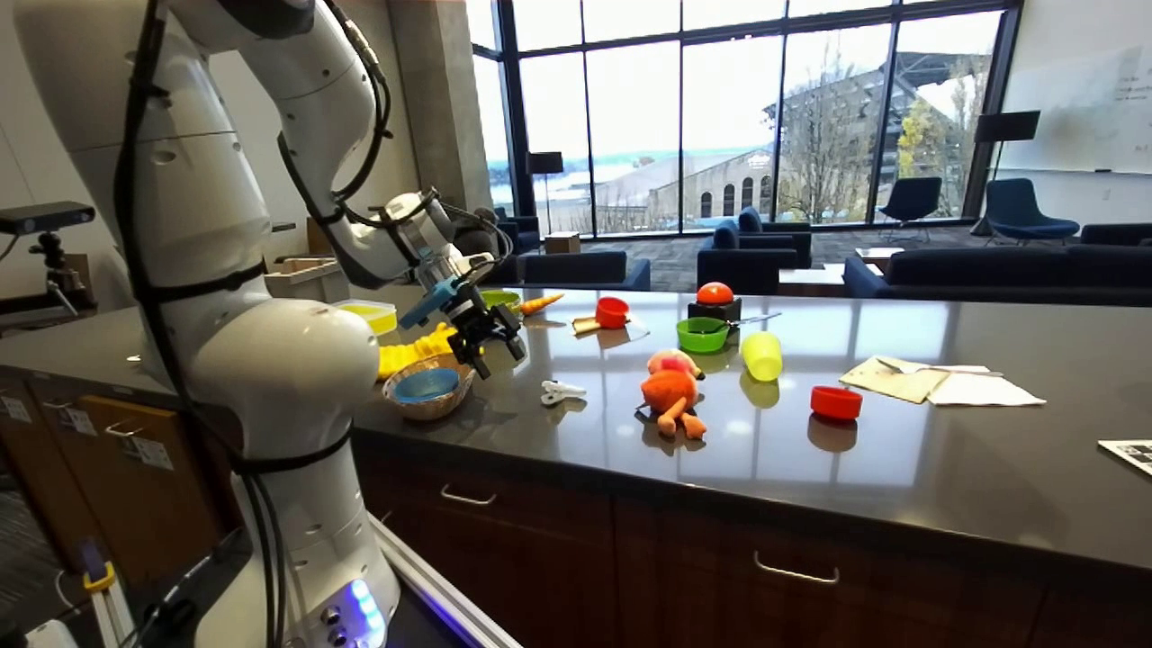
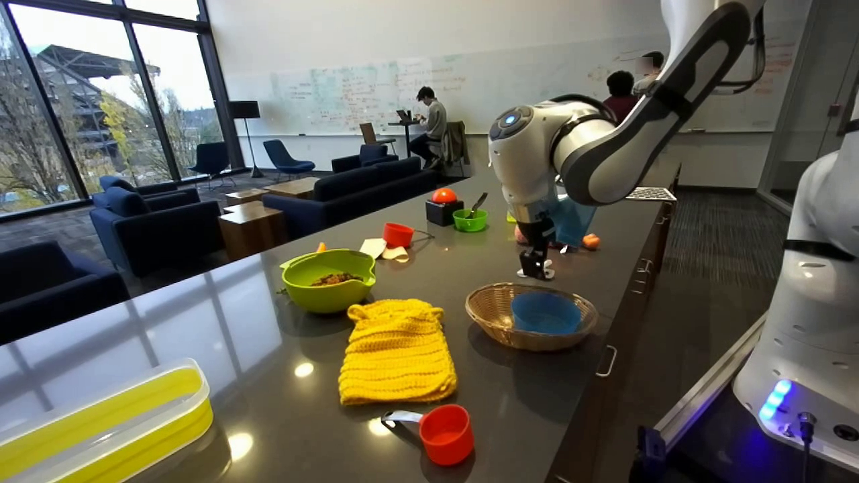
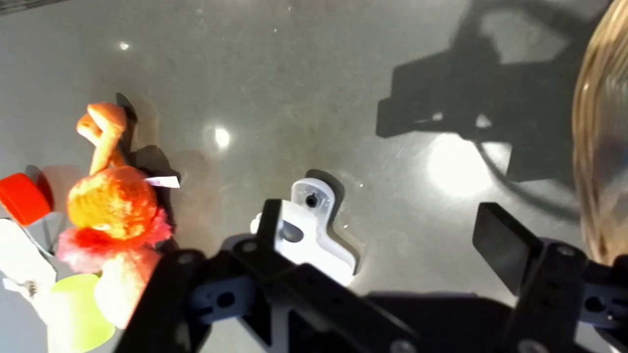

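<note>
Hand hovers spread wide, above and beside a white clip

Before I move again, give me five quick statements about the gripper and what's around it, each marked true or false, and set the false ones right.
1. The gripper stands open. True.
2. In the wrist view, the orange plush toy appears left of the white clip. True.
3. The gripper is holding the clip. False: the clip lies on the counter, not gripped.
4. A blue bowl sits inside the wicker basket. True.
5. The plush toy lies in the basket as well. False: it lies on the counter, apart from the basket.
</note>
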Robot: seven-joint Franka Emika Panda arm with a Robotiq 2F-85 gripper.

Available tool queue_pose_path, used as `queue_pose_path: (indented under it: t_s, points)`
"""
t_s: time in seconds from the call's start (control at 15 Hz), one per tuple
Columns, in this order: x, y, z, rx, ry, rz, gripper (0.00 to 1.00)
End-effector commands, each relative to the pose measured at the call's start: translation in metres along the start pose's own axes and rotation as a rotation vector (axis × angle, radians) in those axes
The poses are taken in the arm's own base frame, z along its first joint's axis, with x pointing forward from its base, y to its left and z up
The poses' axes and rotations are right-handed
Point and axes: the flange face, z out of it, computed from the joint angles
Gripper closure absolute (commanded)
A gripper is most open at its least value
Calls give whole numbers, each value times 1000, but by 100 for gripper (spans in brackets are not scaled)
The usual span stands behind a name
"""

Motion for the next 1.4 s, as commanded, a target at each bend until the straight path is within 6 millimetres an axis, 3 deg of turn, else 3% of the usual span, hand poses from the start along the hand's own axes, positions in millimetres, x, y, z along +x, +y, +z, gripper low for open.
queue_pose_path:
  t_s: [0.0,0.13,0.27,0.47,0.93,1.0,1.13,1.33]
  points:
    - [-15,-4,1,50,-27,-119,0]
    - [-17,-6,0,55,-33,-148,0]
    - [-16,0,-11,29,66,-62,0]
    - [-4,28,-43,85,136,87,0]
    - [44,139,-172,279,94,465,0]
    - [37,117,-142,243,113,392,0]
    - [43,138,-172,268,115,444,0]
    - [45,138,-173,270,108,451,0]
